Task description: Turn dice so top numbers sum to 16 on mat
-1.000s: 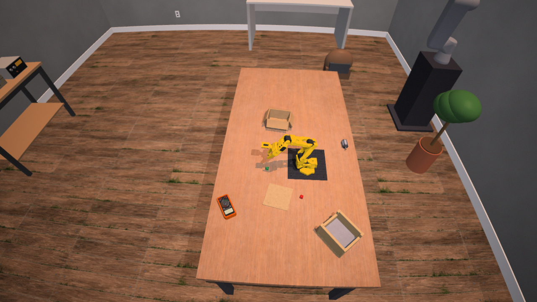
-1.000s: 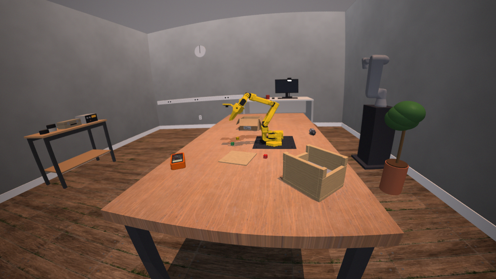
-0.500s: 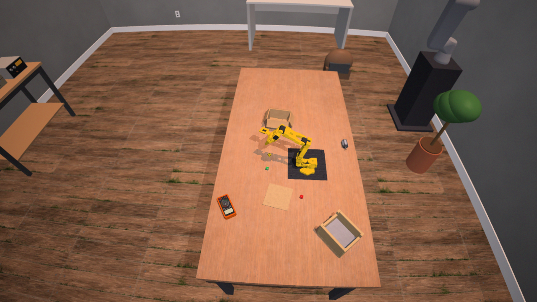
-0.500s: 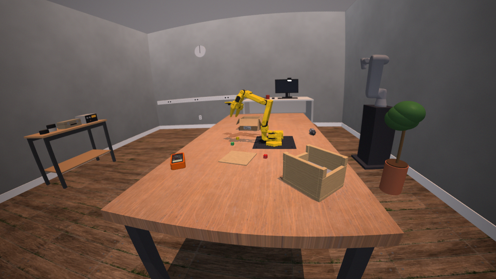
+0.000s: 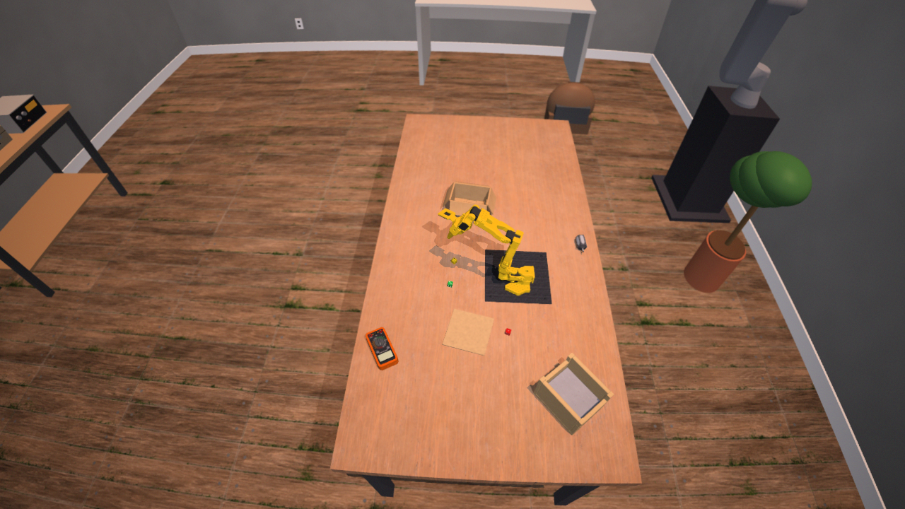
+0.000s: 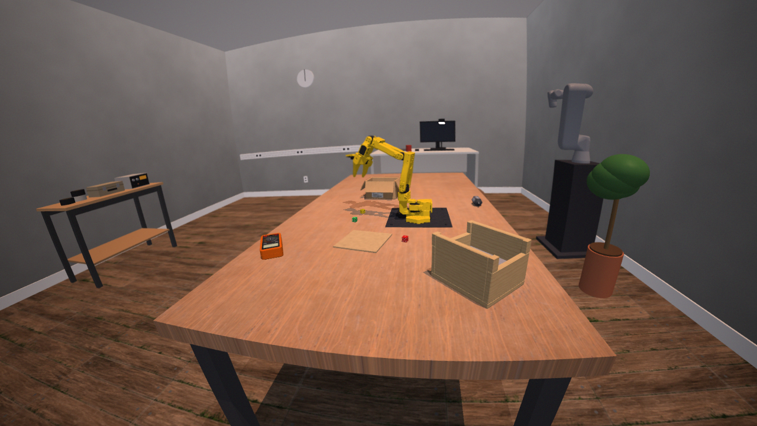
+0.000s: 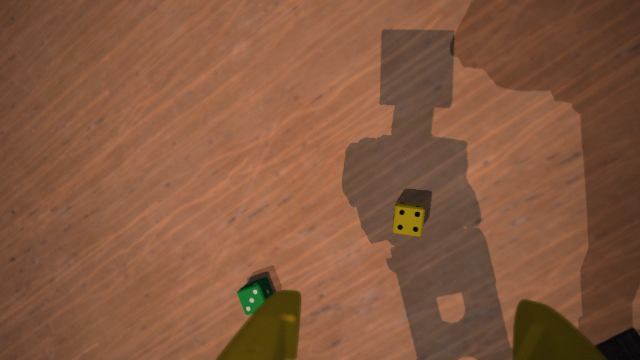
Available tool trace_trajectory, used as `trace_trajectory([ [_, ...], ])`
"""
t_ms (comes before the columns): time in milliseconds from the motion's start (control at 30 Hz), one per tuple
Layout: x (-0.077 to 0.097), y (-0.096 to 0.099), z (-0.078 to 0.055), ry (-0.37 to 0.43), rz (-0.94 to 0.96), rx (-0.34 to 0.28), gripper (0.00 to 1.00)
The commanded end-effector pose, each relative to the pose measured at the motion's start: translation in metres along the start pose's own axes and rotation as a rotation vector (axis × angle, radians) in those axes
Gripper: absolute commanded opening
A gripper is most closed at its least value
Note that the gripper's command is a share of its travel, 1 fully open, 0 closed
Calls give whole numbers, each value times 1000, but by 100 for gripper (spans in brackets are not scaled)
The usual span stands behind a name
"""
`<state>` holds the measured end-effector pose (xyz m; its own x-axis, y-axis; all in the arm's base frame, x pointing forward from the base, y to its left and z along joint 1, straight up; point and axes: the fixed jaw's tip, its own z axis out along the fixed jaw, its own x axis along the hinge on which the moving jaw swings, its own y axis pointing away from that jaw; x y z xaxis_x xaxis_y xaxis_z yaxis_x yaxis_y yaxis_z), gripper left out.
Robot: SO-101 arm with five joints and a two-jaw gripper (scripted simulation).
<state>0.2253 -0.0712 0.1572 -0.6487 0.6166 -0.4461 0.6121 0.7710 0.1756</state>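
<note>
Exterior view: the bench stands on a plank floor between grey walls. The jaws are partly open, holding nothing, above the bench.

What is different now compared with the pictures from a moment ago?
The yellow robot arm has swung away from the green die, toward the open cardboard box. Nothing was visibly picked up or released. All three small dice, the tan square mat and the box stayed put.
</note>
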Motion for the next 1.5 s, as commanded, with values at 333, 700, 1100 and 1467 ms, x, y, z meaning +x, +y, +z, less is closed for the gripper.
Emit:
trace_trajectory([
  [333,11,-6,28,141,15,59,25],
  [700,39,-17,73,387,15,156,25],
  [1100,53,-23,89,485,15,195,25],
  [1467,51,-26,93,487,29,200,25],
])
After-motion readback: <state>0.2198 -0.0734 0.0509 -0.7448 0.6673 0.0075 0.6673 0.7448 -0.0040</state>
